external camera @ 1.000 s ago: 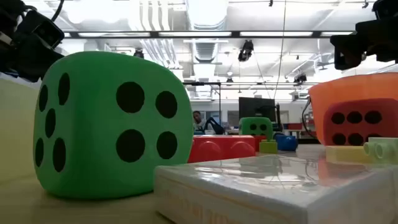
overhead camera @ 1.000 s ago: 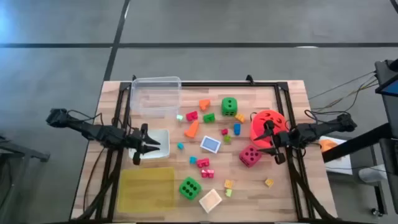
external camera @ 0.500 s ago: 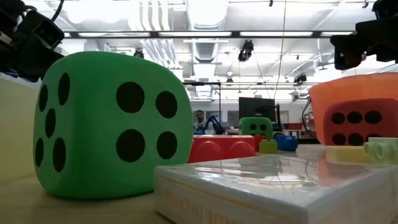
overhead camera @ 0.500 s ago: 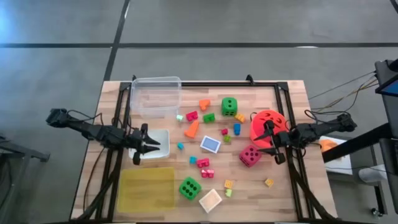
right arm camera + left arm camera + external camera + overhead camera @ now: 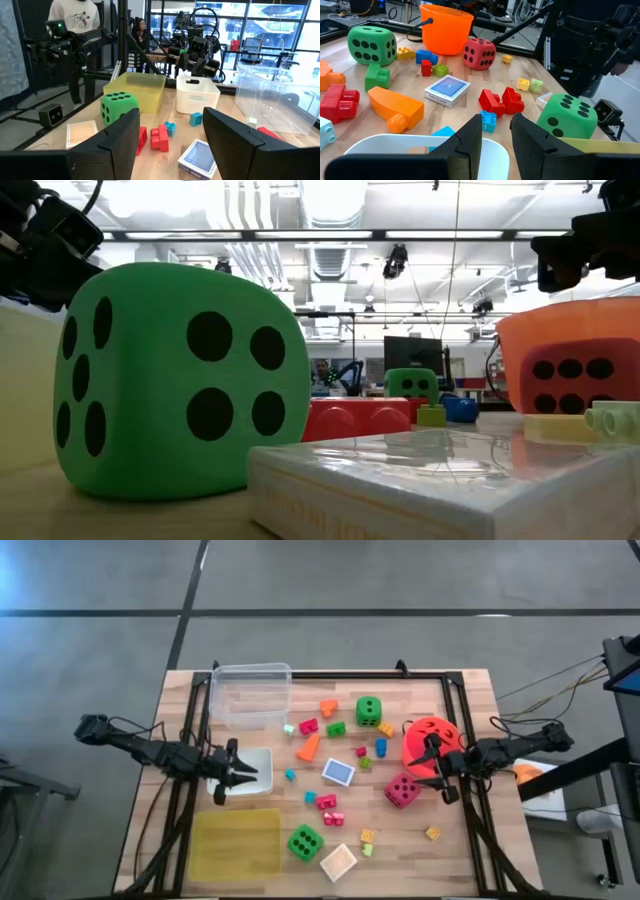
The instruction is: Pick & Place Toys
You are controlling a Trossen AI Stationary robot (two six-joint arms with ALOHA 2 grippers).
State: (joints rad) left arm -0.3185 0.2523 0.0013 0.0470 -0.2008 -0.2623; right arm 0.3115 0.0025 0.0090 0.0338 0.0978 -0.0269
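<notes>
While the left pincer hovers nearly clenched, the right pincer gapes released.

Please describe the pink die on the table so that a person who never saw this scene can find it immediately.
Look at the right side of the wooden table, where the red-orange bucket stands under the right gripper. The pink die lies just in front of that bucket, toward the table's near edge. It is the only pink die; the two others are green.
</notes>
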